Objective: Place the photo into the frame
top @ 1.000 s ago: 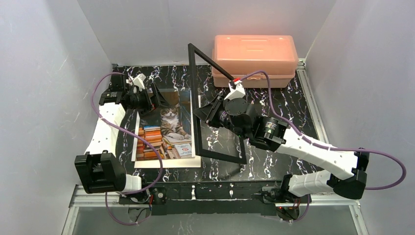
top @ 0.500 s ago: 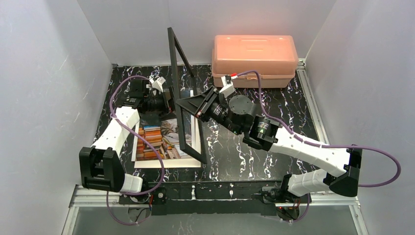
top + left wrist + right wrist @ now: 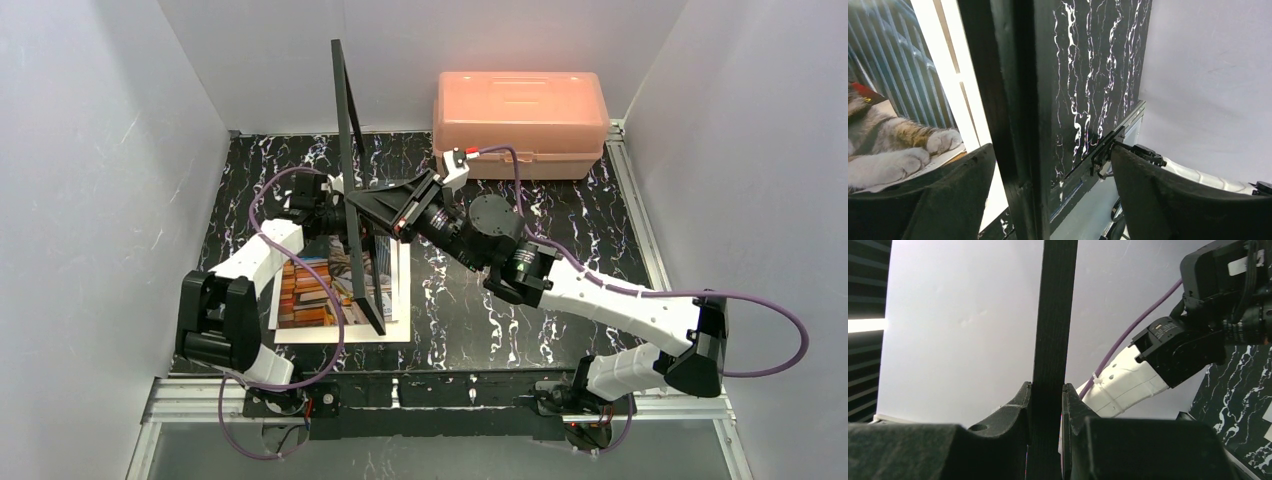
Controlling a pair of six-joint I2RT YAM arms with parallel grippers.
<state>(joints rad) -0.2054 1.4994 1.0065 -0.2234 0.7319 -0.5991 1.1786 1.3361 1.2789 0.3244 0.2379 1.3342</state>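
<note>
Jaws on the right arm [image 3: 600, 295] pinch the frame [image 3: 346, 120] by its edge, holding it near-upright at centre left over the photo [image 3: 305, 290], flat on the marbled worktop [image 3: 590, 210]. Left arm [image 3: 255, 255] jaws stand spread astride the frame's bar.

we list two items.
frame [image 3: 345, 130]: thin black rectangle, raised nearly upright on edge, its lower end above the photo's right half.
photo [image 3: 303, 297]: tabby-and-white cat among stacked books, white border, flat and face up on the black marbled table [image 3: 590, 210].
</note>
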